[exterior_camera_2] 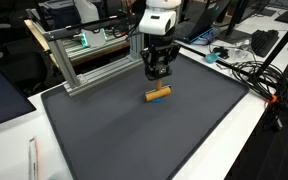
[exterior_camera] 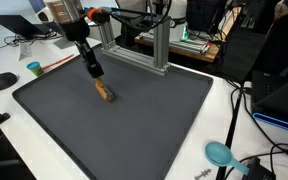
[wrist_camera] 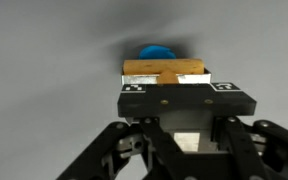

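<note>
The gripper (exterior_camera_2: 158, 71) holds a wooden roller (exterior_camera_2: 158, 95) by its handle, long side across the jaws.

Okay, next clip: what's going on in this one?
A single robot arm hangs over a dark mat on a white table. Its end effector is just above a small wooden roller, which it holds by the handle. In the wrist view the roller sits just beyond the fingertips. An aluminium frame stands at the mat's edge.
</note>
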{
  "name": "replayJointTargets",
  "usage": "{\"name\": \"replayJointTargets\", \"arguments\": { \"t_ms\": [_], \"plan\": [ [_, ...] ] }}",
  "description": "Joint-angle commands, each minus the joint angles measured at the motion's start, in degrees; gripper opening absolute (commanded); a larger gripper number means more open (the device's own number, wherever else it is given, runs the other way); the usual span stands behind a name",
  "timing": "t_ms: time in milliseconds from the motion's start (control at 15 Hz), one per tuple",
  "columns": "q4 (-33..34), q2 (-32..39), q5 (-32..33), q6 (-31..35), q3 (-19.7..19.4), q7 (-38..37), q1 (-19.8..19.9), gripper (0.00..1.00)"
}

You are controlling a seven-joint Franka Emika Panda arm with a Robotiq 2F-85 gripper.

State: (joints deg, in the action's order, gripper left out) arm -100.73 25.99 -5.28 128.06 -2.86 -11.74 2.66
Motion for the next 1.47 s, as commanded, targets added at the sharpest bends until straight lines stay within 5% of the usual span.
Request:
{"name": "replayJointTargets", "arguments": {
  "t_ms": [0, 1400],
  "plan": [
    [2.0, 2.9, 2.6, 1.4, -1.5, -3.8, -2.0, 0.23],
    [4.5, 5.9, 3.6, -6.1, -0.1, -0.5, -2.3, 0.23]
  ]
}}
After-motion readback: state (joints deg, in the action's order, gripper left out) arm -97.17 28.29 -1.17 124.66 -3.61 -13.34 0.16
